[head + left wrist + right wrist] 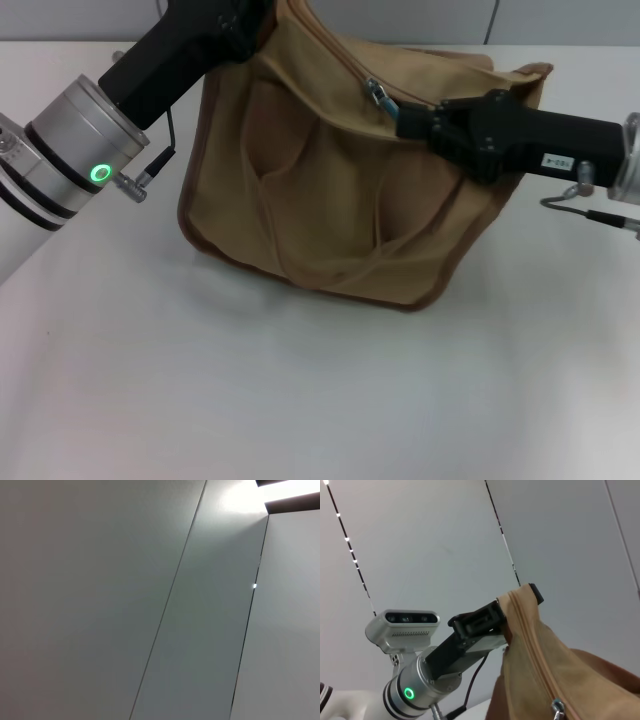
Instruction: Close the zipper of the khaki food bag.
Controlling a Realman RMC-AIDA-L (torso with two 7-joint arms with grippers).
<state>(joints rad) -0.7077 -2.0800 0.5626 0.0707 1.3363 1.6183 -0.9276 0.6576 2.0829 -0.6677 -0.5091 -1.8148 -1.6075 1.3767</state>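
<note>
- The khaki food bag (330, 200) sits slumped on a white table (300, 400), toward 12 o'clock in the head view, its front panel and a looped handle (330, 250) facing the camera.
- The left gripper (262, 22), entering from 10 o'clock, is clamped on the bag's upper corner; the right wrist view shows that gripper (520, 605) with the fabric peak pinched between its black fingers (536, 594), pulling the cloth up into a ridge.
- The zipper (352, 62) runs diagonally down the top panel from that raised corner. Its silver slider (378, 95) hangs partway along the line, also visible in the right wrist view (557, 709).
- The right gripper (405, 120), reaching in from 3 o'clock, rests on the top panel with its tip just beside the slider; its claw is closed.
- The left wrist view shows only a grey panelled wall (100, 605).
</note>
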